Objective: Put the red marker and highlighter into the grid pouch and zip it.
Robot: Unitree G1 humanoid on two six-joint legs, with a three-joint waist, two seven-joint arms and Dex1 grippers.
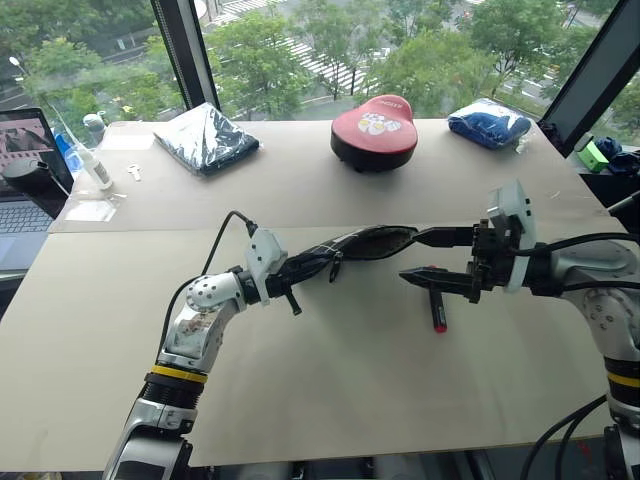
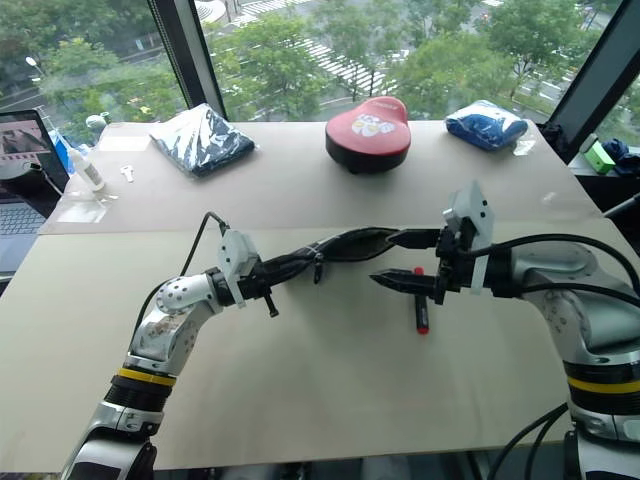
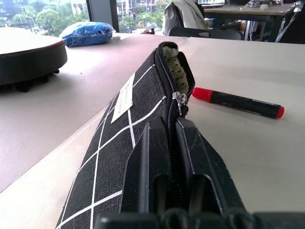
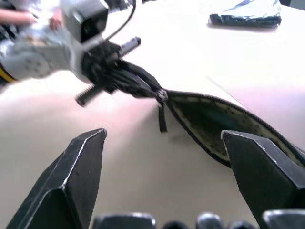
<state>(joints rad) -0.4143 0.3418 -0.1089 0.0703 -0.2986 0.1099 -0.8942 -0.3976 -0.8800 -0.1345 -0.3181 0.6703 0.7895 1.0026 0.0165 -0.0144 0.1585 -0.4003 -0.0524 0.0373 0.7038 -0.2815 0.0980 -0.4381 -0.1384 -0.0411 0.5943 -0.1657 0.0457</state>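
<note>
- The left pincer (image 1: 300,268) is clamped on one end of the grid pouch (image 1: 365,243).
- The right pincer (image 1: 425,258) is spread wide, just above the red marker (image 1: 438,315) on the surface (image 1: 330,380).

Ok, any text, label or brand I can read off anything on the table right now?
None can be read.
Grid pouch, white label: print too small to read.
Red domed object at the table's far edge: pale printed patch on top, blurred.
Red marker: no legible print.
</note>
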